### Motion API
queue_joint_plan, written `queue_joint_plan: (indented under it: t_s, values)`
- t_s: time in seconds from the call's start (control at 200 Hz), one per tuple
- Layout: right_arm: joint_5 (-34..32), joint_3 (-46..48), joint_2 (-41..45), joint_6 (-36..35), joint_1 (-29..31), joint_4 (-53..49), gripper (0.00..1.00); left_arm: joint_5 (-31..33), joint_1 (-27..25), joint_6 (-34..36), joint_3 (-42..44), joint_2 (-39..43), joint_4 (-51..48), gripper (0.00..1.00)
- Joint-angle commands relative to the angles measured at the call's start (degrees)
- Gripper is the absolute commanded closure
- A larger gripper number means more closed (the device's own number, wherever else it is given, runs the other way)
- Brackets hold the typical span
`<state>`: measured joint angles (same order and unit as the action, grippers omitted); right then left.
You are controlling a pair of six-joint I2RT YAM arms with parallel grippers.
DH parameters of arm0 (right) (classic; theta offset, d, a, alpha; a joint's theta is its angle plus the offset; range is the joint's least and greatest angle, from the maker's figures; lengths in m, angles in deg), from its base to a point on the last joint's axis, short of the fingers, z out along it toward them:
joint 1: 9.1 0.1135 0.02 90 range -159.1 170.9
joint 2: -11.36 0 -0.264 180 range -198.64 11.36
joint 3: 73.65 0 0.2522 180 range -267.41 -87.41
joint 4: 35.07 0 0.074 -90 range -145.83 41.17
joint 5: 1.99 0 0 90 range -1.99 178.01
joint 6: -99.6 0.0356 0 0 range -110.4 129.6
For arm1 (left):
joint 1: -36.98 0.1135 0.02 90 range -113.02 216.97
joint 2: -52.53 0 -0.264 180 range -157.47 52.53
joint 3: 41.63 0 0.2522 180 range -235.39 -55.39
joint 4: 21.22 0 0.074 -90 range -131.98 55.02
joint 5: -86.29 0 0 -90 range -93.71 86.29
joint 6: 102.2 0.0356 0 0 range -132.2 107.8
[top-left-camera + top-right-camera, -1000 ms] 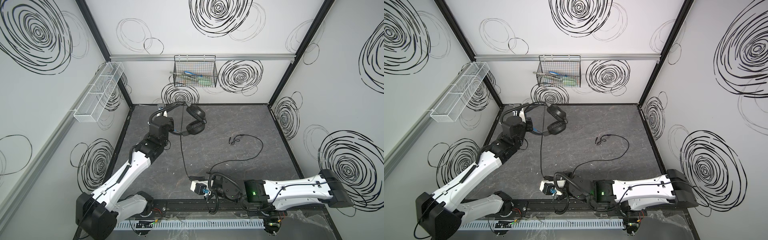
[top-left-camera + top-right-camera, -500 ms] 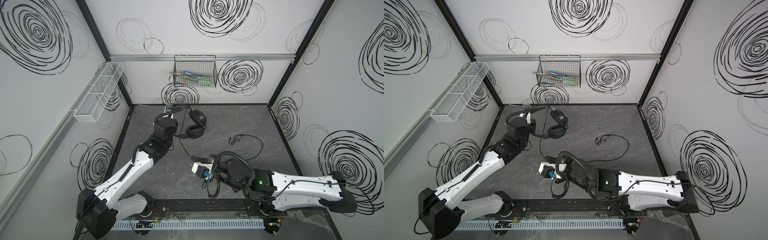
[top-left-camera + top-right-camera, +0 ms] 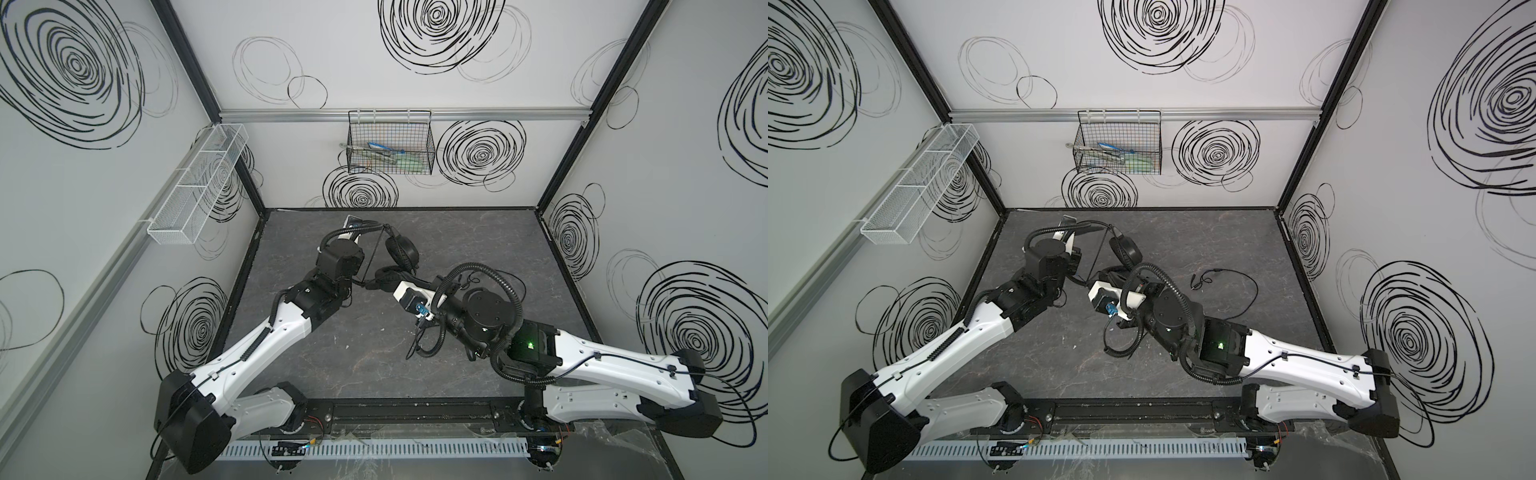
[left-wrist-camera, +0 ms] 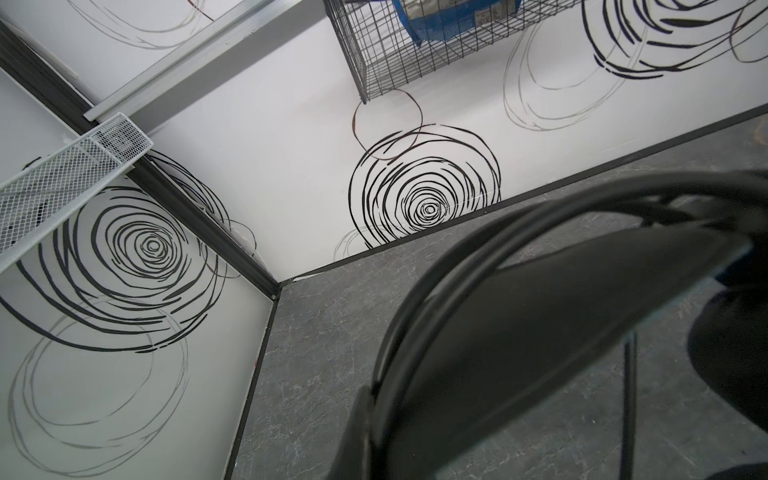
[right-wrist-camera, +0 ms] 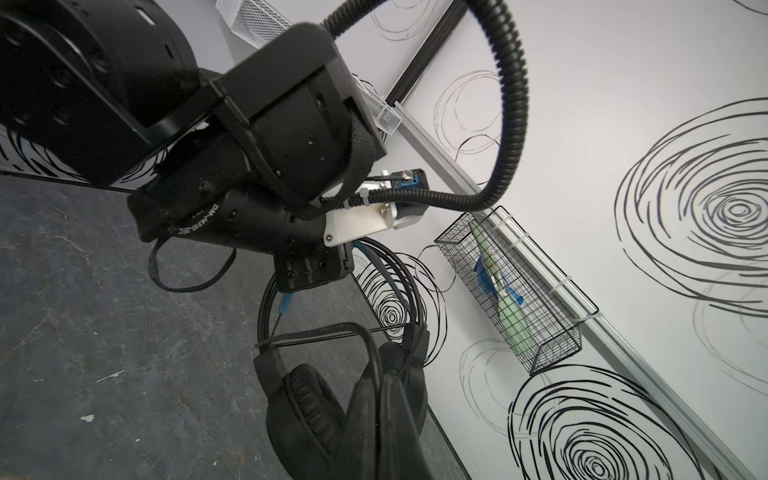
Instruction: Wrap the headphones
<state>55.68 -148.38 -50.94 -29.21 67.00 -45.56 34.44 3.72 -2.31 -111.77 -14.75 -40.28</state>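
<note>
The one pair of headphones (image 3: 401, 253), with two round ear pads (image 5: 307, 411), hangs over the table's (image 3: 478, 249) back left from the left gripper (image 5: 309, 274) pinched on its band (image 4: 540, 311); the right gripper (image 5: 380, 436) is closed beside them, holding what, I cannot tell.

black wire basket (image 3: 361, 164): back wall | white mesh tray (image 3: 198, 183): left wall | grey marbled floor (image 3: 374, 353)

Headphones (image 5: 332, 415) hang under left gripper (image 5: 309, 272), padded cups close together. Wire headband loops run up behind gripper body; grip point hidden. Thin cable (image 5: 316, 338) stretched taut across headband. Dark marbled floor (image 5: 83, 311) behind. Black wire basket (image 5: 552, 328) on wall holds green and blue items.
</note>
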Motion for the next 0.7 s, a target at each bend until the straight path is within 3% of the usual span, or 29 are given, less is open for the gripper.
queue_joint_plan:
  t_s: [0.0, 0.355, 0.695]
  values:
    - [-4.32, -3.23, 0.09, -0.17, -0.6, 1.07, 1.0, 0.09, -0.62, -0.99, -1.21, 2.42, 1.12, 1.0]
    - [-7.17, -4.03, -1.24, 2.05, -2.79, -0.54, 1.0, 2.25, -4.21, -0.88, 1.97, 7.67, -4.29, 1.0]
    - [-8.09, -1.85, 0.42, 5.77, -2.99, -4.32, 1.0, 6.0, -11.71, 2.83, 3.99, 13.87, -8.34, 1.0]
